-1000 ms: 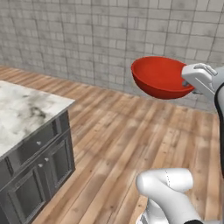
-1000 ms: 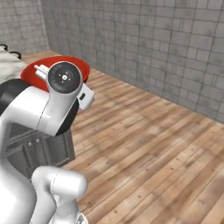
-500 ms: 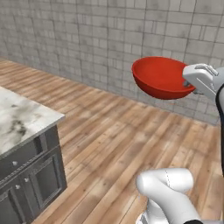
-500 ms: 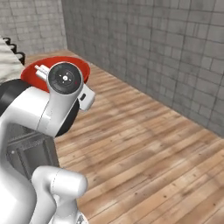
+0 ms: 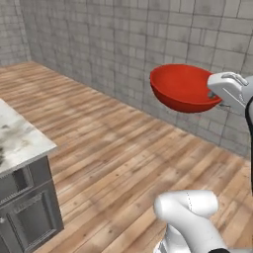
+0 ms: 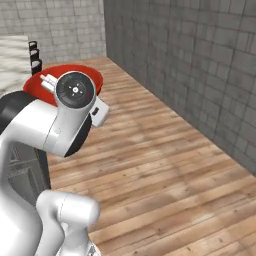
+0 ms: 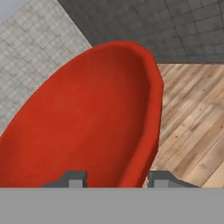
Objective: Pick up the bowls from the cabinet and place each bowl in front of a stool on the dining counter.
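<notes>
The glossy red bowl [image 5: 182, 88] hangs high above the wooden floor, tipped a little. My gripper [image 5: 218, 97] is shut on its right rim. In the hand view the bowl [image 7: 87, 118] looms large, its rim caught between the two fingertips of the gripper [image 7: 114, 179]. From the right base view the bowl [image 6: 95, 77] peeks out behind my own arm. The cabinet is in view. Far off at the upper left a pale streaked slab [image 6: 12, 60] has small dark shapes [image 6: 34, 55] beside it. I cannot tell whether these are the dining counter and stools.
A marble worktop [image 5: 20, 141] over dark grey drawers [image 5: 29, 212] stands at the lower left. Grey tiled walls [image 5: 123, 44] meet in a corner ahead. Wooden floor [image 6: 170, 160] spreads open between the wall and me.
The whole picture has shifted as the base turns: the worktop has slid off to the left and the wall corner has come into view. The bowl stays in my gripper.
</notes>
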